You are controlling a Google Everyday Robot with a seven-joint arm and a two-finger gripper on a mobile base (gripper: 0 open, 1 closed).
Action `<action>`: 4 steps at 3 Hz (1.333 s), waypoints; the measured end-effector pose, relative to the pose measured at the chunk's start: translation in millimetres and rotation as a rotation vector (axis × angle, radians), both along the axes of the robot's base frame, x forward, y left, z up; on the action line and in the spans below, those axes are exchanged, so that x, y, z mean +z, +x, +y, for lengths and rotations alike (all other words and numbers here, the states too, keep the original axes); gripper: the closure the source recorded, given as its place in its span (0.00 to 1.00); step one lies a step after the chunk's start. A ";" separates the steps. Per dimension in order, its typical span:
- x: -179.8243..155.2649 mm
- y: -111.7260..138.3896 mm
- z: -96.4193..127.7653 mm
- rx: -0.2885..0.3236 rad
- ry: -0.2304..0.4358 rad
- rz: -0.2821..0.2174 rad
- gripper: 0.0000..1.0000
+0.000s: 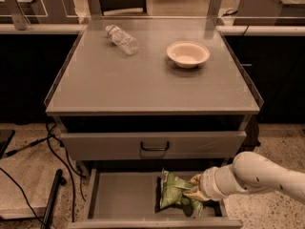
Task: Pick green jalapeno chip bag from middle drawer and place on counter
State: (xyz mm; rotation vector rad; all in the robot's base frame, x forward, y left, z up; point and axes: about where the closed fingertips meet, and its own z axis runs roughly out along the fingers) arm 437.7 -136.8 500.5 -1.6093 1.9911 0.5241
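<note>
The green jalapeno chip bag [173, 195] stands tilted on edge at the right side of the open middle drawer [121, 199]. My gripper [193, 189] reaches in from the right on a white arm and is shut on the bag's right end, holding it partly raised off the drawer floor. The counter [143, 80] is the wide grey top above the drawers.
A clear plastic bottle [122, 39] lies at the counter's back left. A white bowl [188, 54] sits at the back right. A shut drawer panel with a black bar handle [155, 147] is just above the open drawer. Cables [28, 147] lie on the floor at left.
</note>
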 end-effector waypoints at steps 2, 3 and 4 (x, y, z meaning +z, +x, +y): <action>44.1 -17.4 3.7 0.007 0.021 0.007 1.00; 82.3 -32.4 8.8 0.021 0.017 0.025 1.00; 123.6 -43.2 10.6 0.027 0.022 0.043 1.00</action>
